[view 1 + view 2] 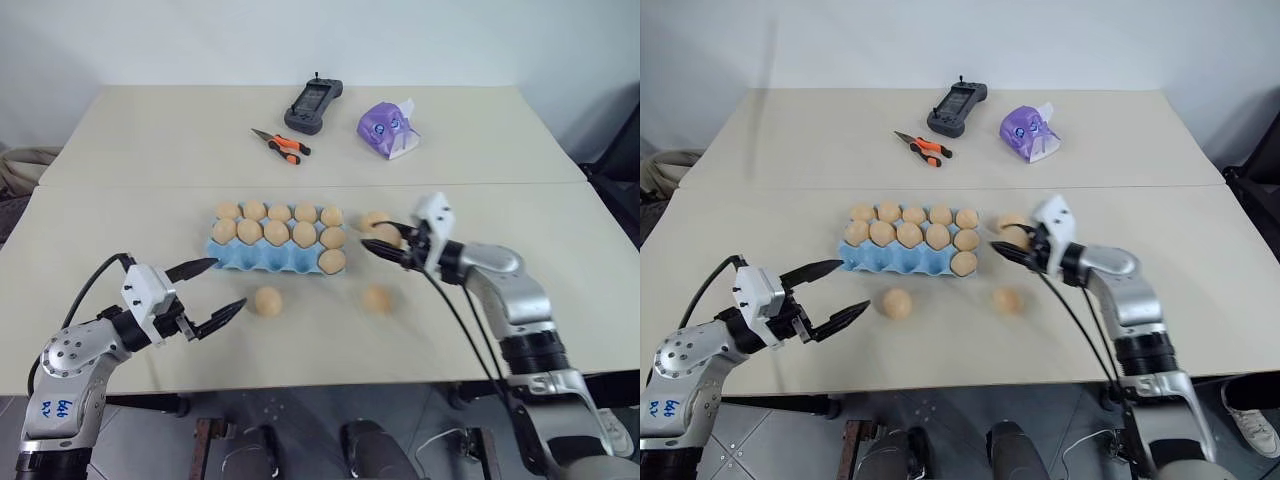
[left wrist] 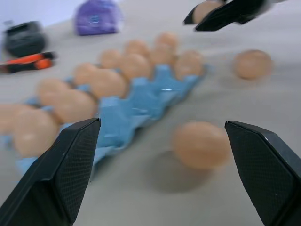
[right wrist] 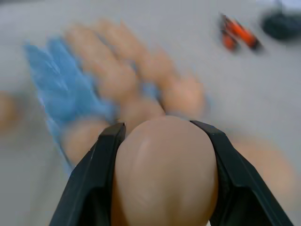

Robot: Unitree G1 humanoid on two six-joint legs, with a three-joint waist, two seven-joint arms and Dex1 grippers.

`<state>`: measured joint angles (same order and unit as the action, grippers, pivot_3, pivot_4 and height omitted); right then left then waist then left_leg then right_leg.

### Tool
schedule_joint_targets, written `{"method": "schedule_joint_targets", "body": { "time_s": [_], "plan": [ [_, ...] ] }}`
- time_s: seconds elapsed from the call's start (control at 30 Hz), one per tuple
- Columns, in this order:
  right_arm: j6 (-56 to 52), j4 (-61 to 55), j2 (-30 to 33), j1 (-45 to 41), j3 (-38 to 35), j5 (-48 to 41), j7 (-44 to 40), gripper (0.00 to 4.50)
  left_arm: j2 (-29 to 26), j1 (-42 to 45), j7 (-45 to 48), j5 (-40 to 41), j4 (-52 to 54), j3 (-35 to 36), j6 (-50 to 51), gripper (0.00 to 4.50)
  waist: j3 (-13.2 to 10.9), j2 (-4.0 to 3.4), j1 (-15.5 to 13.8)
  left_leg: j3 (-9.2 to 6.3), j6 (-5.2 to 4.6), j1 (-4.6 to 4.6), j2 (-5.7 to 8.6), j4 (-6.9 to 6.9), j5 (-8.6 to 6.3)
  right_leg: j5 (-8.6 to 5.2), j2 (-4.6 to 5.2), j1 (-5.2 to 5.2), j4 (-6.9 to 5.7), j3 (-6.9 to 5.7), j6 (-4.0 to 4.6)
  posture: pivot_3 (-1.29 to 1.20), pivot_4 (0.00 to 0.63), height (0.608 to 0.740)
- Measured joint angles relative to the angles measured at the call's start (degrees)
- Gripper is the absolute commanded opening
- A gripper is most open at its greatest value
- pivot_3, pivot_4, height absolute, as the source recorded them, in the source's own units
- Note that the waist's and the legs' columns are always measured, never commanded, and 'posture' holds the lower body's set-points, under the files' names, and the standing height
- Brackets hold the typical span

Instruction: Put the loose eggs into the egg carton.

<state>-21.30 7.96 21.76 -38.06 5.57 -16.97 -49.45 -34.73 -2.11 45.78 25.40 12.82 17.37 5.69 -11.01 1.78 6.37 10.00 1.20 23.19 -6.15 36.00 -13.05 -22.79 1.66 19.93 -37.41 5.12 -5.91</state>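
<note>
Eleven cups of the carton [image 1: 262,256] filled, four near ones bare. One egg [image 3: 164,174] clamped in the right gripper [image 1: 385,245], just off the carton's 3 o'clock end; left gripper [image 1: 215,290] wide apart, empty, at 7 o'clock. Left to place: the gripped egg, one egg [image 1: 373,219] behind it, two eggs [image 1: 268,300] on the table at 6 and 4 o'clock.

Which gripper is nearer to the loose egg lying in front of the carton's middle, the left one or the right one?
The left. The left gripper hangs open just beside that loose egg, apart from it. The right gripper, shut on another egg, is past the egg carton's far end.
</note>
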Motion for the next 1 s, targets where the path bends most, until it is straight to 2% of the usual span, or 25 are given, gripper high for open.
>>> {"method": "schedule_joint_targets", "body": {
  "time_s": [0.23, 0.5, 0.63, 0.73, 0.9, 1.0],
  "plan": [
    [-1.1, 6.3, -8.3, -6.2, 7.4, 4.5, 2.6, 1.79, 0.3, -4.8, -2.9, 0.0, -0.4, 3.2, 0.2, 4.50, 0.0, 0.02, -0.1, 0.06, 0.04, 0.23, 0.13, -0.02, 0.05, -0.03, -0.05, 0.31, -0.06, -0.03, 0.05, 0.00, 0.150, 0.740],
    [0.3, 9.9, -11.7, -7.4, 7.7, 5.4, 2.3, 4.49, 0.6, -5.1, -4.6, 0.0, 0.3, 3.7, 0.2, 4.50, 0.0, 0.04, 0.1, 0.11, 0.07, 0.29, 0.13, -0.10, 0.09, -0.03, -0.01, 0.45, -0.13, -0.01, 0.05, 0.00, 0.150, 0.740],
    [-1.0, 4.2, -10.2, -5.4, 7.1, 3.6, 0.8, 4.49, 0.6, -4.6, -4.5, 0.0, 0.7, 3.4, 0.2, 4.50, 0.0, 0.04, 0.0, 0.10, 0.14, 0.39, 0.10, -0.21, 0.13, -0.04, -0.01, 0.60, -0.12, 0.00, 0.07, 0.00, 0.150, 0.740],
    [-1.5, -2.2, -5.5, -2.1, 3.8, 1.2, -0.9, 4.49, 0.5, -2.8, -3.9, 0.0, 0.9, 1.8, 0.3, 4.50, 0.0, 0.05, -0.5, 0.04, 0.12, 0.50, 0.21, -0.24, 0.13, -0.05, -0.01, 0.62, -0.02, -0.08, 0.07, 0.00, 0.150, 0.740],
    [-1.3, -10.2, 4.9, 11.1, -6.0, -2.0, -1.9, 4.49, 0.2, 0.7, -1.3, -0.8, -0.2, -1.7, -0.1, 4.50, 0.0, 0.10, -1.7, 0.07, 0.00, 0.55, 0.28, -0.24, 0.05, -0.04, 0.02, 0.57, 0.22, -0.04, 0.06, 0.00, 0.150, 0.740],
    [0.9, -13.4, 8.1, 20.3, -12.8, -3.4, -1.7, 4.49, -0.1, 2.6, 0.8, -1.3, -1.3, -3.9, -0.8, 4.50, 0.0, 0.09, -1.7, 0.05, 0.02, 0.54, 0.26, -0.32, 0.06, -0.04, -0.03, 0.55, 0.27, -0.05, 0.06, 0.00, 0.150, 0.740]
  ]
}}
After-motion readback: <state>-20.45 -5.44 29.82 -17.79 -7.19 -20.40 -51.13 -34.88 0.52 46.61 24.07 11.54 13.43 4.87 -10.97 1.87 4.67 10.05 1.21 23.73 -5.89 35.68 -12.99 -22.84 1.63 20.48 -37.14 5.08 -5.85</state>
